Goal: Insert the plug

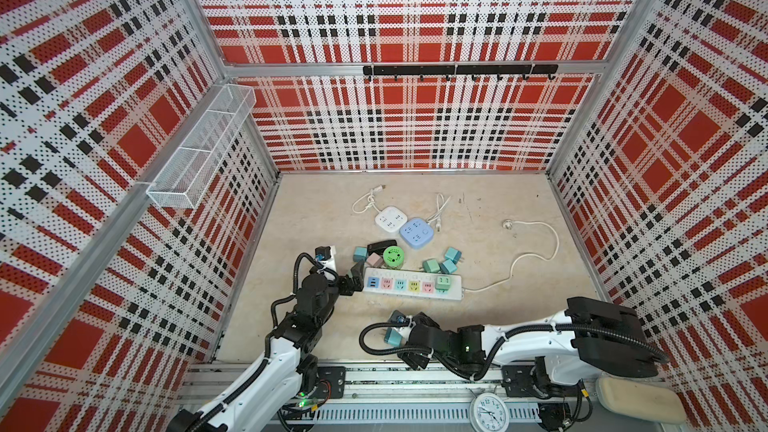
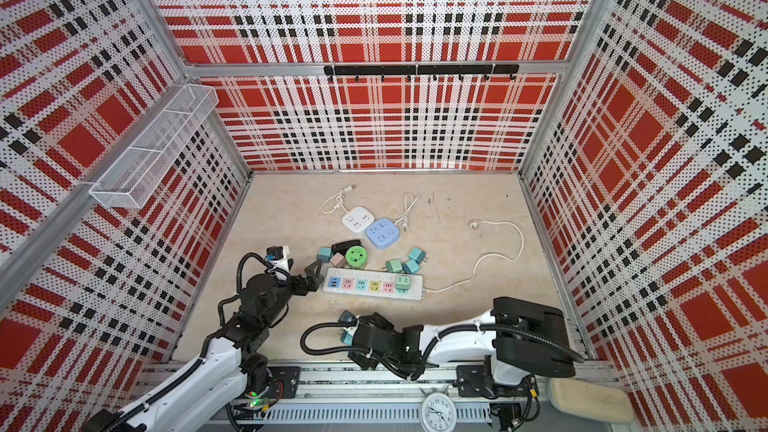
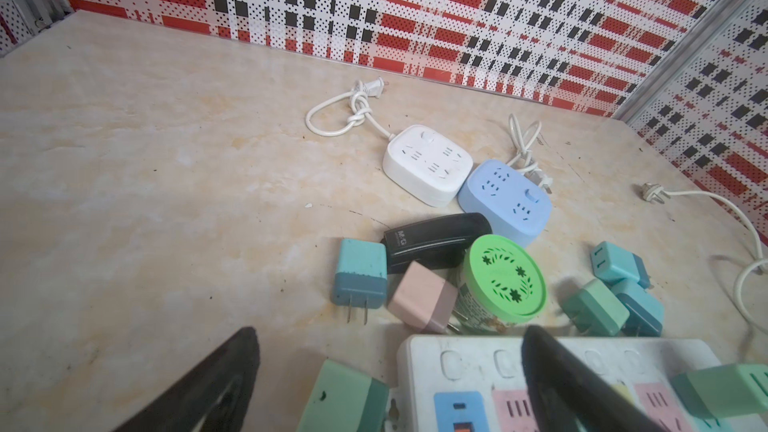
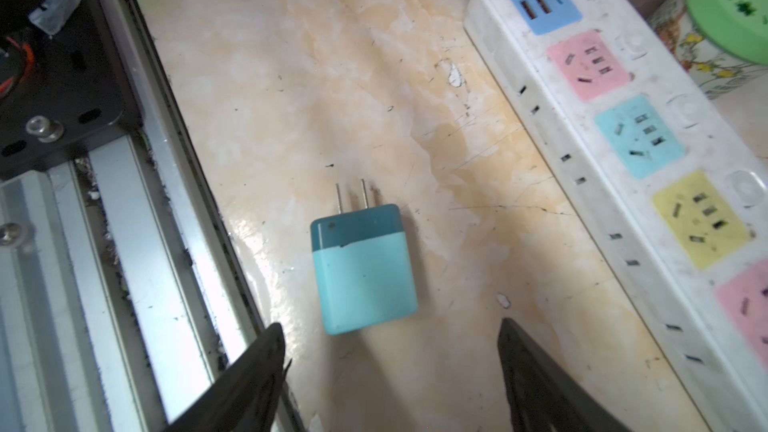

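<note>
A white power strip (image 1: 411,284) (image 2: 374,284) (image 3: 469,363) (image 4: 623,126) with coloured sockets lies across the table's middle, with a green plug (image 1: 443,283) (image 3: 723,388) seated near its right end. My left gripper (image 1: 355,280) (image 3: 392,334) is open at the strip's left end, and a green plug (image 3: 340,401) lies on the table between its fingers. My right gripper (image 4: 390,326) is open near the front rail. A light blue plug (image 4: 361,268) (image 1: 392,336) (image 2: 345,336) lies flat just ahead of its fingertips, prongs pointing away, not gripped.
Behind the strip lie several loose plugs (image 3: 359,274), a green-lidded round tub (image 1: 393,256), a black stapler (image 3: 432,238), white (image 1: 390,220) and blue (image 1: 417,233) socket cubes with cords, and the strip's cable (image 1: 540,251). The front rail (image 4: 137,243) runs beside the blue plug.
</note>
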`<state>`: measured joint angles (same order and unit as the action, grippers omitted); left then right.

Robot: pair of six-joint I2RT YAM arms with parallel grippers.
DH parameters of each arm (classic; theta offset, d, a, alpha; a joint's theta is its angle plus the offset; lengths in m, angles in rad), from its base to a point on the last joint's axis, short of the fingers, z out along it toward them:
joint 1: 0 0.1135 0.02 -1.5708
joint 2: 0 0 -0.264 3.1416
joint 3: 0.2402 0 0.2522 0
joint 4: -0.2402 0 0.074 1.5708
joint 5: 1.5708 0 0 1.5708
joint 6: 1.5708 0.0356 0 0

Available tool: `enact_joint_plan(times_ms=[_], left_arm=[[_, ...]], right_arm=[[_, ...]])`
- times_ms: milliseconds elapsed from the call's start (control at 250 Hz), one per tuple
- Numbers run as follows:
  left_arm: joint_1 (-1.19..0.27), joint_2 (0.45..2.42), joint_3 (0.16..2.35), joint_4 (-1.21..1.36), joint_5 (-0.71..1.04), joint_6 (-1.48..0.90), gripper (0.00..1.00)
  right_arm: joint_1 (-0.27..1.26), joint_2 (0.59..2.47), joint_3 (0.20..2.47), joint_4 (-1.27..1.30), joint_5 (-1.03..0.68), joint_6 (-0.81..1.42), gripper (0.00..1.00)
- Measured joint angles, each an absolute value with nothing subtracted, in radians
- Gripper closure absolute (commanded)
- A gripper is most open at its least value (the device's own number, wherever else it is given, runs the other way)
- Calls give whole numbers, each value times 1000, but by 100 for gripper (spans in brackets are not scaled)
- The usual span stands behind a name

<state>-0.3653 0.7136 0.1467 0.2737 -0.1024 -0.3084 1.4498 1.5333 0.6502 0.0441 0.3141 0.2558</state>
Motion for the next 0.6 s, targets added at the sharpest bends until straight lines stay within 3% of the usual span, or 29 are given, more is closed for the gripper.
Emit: enact_joint_plan(times_ms=[324,600], left_arm=[[-365,712,146,281,-106,-311,1],[-365,680,134,283,-110,-313,1]], right_arm=[[1459,1618,679,35,340,294,19],[1441,1622,679,23,402,307,27]])
